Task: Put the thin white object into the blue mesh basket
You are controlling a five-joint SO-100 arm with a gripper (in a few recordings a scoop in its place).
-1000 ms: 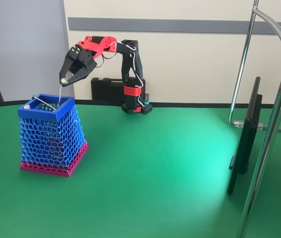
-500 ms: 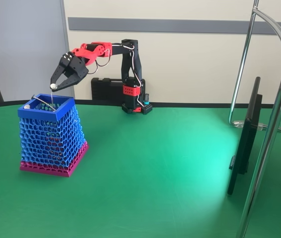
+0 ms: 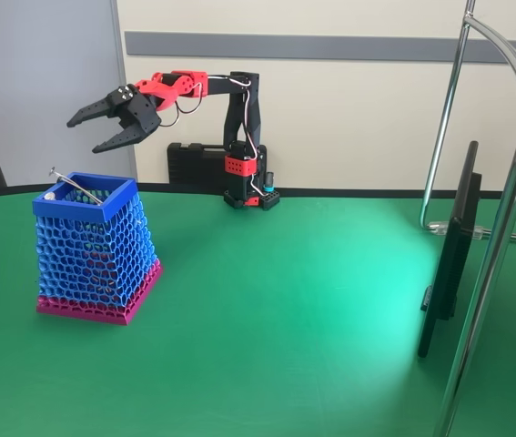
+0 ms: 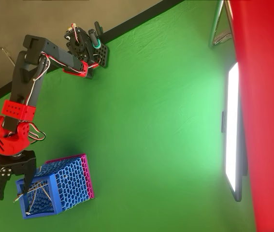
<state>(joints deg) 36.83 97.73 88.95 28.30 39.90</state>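
Gripper (image 3: 92, 130) wide open, empty. Thin white object (image 3: 77, 188) below jaws, slanted across blue mesh basket (image 3: 94, 255) rim.

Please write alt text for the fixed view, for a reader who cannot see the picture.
A red and black robot arm holds its open two-finger gripper empty in the air above a tapered blue honeycomb-mesh basket with a magenta bottom band, standing on a green table. Thin white sticks lie across the basket's open top.

Blue honeycomb basket (image 3: 94, 246), magenta base; black hand (image 3: 94, 130); green table (image 3: 285, 319).
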